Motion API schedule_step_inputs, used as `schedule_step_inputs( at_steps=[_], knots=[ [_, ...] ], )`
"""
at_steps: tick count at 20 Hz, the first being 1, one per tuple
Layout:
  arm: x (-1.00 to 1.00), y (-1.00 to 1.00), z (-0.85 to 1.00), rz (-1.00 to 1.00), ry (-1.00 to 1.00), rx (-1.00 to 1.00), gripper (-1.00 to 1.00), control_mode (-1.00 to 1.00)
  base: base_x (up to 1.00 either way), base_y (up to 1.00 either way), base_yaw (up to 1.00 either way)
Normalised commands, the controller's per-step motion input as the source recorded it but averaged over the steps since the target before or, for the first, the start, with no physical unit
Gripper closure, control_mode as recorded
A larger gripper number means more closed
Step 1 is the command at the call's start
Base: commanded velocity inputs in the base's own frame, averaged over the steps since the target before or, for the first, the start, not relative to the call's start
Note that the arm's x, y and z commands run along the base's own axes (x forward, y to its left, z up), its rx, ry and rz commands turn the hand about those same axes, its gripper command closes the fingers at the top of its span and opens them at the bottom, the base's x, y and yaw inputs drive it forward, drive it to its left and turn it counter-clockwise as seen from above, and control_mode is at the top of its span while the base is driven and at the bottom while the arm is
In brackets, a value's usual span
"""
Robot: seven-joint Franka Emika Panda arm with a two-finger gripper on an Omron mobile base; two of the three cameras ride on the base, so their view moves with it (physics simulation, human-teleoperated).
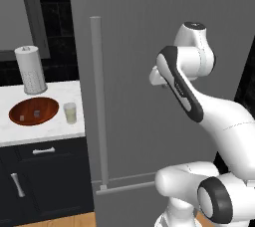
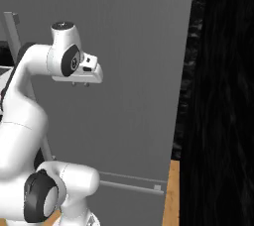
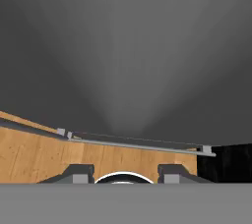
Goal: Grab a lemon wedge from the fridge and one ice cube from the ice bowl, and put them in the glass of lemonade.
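The tall grey fridge [image 1: 149, 32] stands shut, its long vertical bar handle [image 1: 98, 101] on the left side of the door. The lemon wedge is hidden behind that door. On the white counter to the left sits the reddish-brown ice bowl [image 1: 34, 111] with two small pale ice cubes [image 1: 36, 115] inside. The glass of lemonade [image 1: 70, 113] stands just right of the bowl. My gripper [image 2: 80, 84] hangs in front of the fridge door, pointing down, open and holding nothing. In the hand view its fingertips [image 3: 78, 173] stand wide apart over the floor.
A white perforated paper-towel cylinder [image 1: 31, 70] stands behind the bowl. Dark cabinets [image 1: 45, 181] sit under the counter [image 1: 10, 131]. A horizontal bar [image 2: 131, 186] runs low across the fridge front. Wooden floor [image 3: 34, 154] lies below, and a black wall [image 2: 223, 96] is at the right.
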Motion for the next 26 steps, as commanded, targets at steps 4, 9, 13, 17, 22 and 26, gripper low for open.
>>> schedule_step_inputs(
  at_steps=[4, 9, 13, 17, 22, 26],
  knots=[
    [-0.47, 0.06, 0.00, 0.01, -0.05, -0.02, -1.00, -1.00, 0.00, 0.00, 0.00],
    [-0.96, -0.02, 0.00, -0.12, -0.19, 0.01, -1.00, -1.00, 0.00, 0.00, 0.00],
    [-0.56, 0.00, -0.31, -0.10, -0.03, 0.02, -1.00, -1.00, 0.00, 0.00, 0.00],
    [-0.14, -0.03, -0.24, -0.02, 0.02, 0.02, -1.00, -1.00, 0.00, 0.00, 0.00],
    [-0.12, 0.02, 0.00, 0.00, -0.02, 0.00, -1.00, -1.00, 0.00, 0.00, 0.00],
    [0.00, 0.00, 0.00, 0.00, 0.00, 0.00, -1.00, 1.00, -0.58, 0.93, -0.04]
  ],
)
